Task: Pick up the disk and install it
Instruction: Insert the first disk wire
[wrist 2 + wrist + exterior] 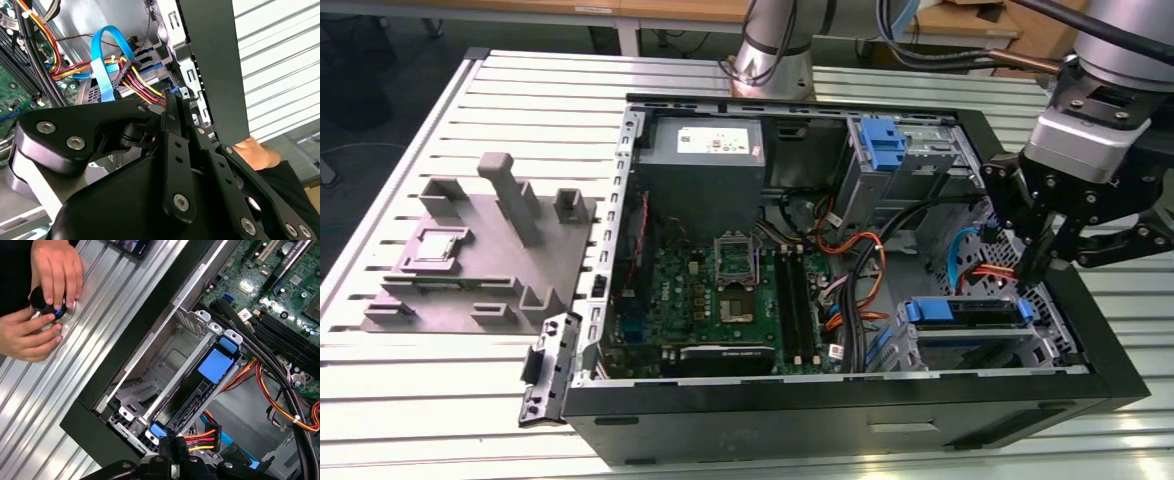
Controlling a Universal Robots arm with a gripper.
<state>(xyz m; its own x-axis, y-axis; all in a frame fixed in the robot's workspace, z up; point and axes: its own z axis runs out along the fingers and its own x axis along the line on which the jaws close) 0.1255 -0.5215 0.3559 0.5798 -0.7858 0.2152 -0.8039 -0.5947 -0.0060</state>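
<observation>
Slatted aluminium table (400, 400) carries an open computer case (854, 410). The disk (197, 390) sits in the case's drive cage. Gripper (1047, 262) hangs just above that cage at the cables; jaws are nearly closed.

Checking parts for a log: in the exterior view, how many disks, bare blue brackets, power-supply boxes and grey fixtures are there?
Disk in blue rails: 1
Bare blue bracket: 1
Power-supply box: 1
Grey fixture: 1
Total: 4
</observation>
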